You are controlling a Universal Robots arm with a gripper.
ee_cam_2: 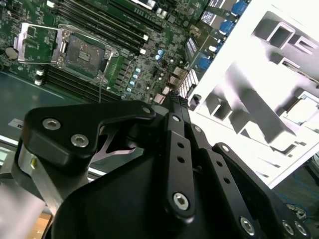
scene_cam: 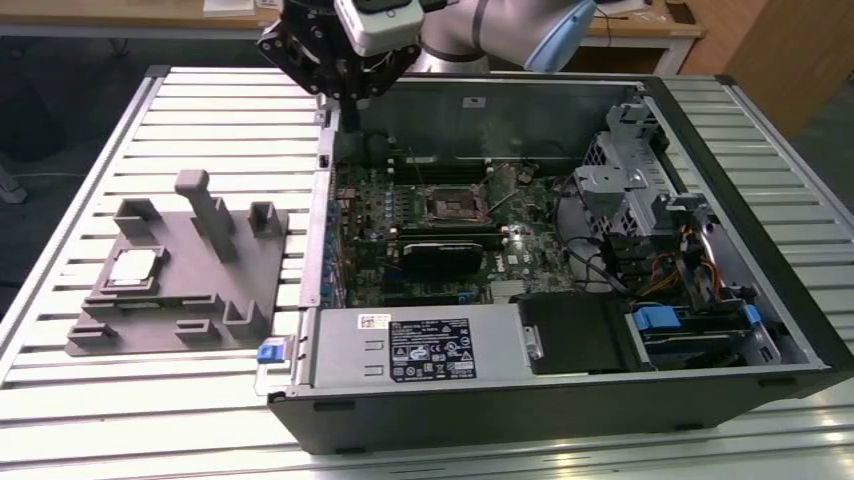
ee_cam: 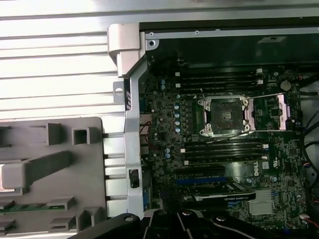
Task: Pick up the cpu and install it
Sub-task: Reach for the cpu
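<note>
Exterior view: an open computer case (scene_cam: 561, 410) lies on a slatted metal table (scene_cam: 120, 440), with a silver box (scene_cam: 420, 345) bearing a white label nearest the camera. At nine o'clock from the case, a grey fixture (scene_cam: 220, 285) holds the cpu (scene_cam: 134, 268), which lies flat in a recess. The dark socket (scene_cam: 447, 205) sits mid-motherboard. Farthest, at eleven o'clock, the gripper (scene_cam: 350, 103) hangs above the case's far corner. Its fingers are drawn together, gripping nothing, well apart from the cpu.
</note>
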